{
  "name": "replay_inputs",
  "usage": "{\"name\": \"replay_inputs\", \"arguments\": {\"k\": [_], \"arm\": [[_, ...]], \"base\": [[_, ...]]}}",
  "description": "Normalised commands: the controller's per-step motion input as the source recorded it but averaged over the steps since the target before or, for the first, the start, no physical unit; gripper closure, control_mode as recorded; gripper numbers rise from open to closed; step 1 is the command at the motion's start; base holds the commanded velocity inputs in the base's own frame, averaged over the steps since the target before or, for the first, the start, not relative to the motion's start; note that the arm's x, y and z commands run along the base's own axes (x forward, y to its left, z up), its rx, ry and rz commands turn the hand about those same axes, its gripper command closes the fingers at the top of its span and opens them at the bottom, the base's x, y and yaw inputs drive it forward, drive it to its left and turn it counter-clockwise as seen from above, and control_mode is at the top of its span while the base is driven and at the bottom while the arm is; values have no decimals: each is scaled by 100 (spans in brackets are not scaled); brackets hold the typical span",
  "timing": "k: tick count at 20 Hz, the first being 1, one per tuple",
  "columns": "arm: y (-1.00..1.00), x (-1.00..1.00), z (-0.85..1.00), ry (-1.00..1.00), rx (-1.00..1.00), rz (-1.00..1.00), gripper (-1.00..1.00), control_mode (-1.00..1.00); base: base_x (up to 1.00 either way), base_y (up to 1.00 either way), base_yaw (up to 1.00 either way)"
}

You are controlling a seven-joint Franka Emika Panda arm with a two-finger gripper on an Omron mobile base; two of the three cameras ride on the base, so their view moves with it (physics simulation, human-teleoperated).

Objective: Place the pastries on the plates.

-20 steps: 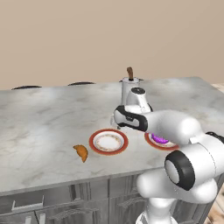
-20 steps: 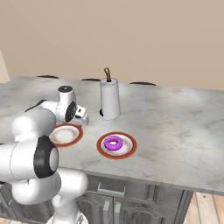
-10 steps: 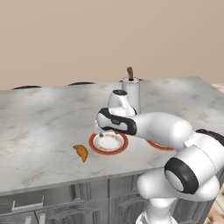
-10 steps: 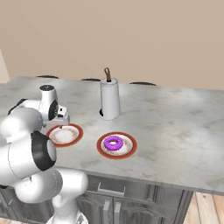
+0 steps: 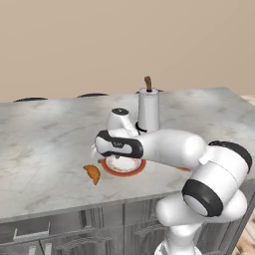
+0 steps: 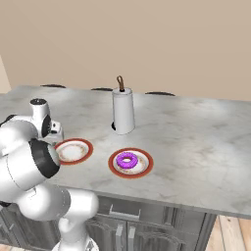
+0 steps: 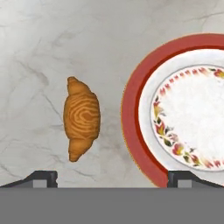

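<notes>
A golden-brown croissant lies on the marble counter just left of an empty red-rimmed plate. The purple-frosted donut sits on the second red-rimmed plate further right. My gripper hangs open above the counter, over the gap between croissant and empty plate. Its fingertips hold nothing; the croissant lies toward the left one and the plate's rim toward the right one.
A tall white paper towel roll with a brown loop on top stands behind the plates. The counter's front edge runs close below the croissant. Dark chair backs show past the far edge.
The arm has swung left, from above the empty plate's right side to above its left edge and the croissant. The jaws stayed open. Pastries and plates have not moved.
</notes>
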Motion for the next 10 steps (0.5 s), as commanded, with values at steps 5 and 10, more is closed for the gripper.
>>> {"name": "replay_inputs", "arguments": {"k": [5, 10], "arm": [[53, 0, -7, 5, 0, 8, -100, -100], [45, -6, -17, 6, 0, 6, -100, -100]], "base": [[0, 0, 0], [0, 0, 0]]}}
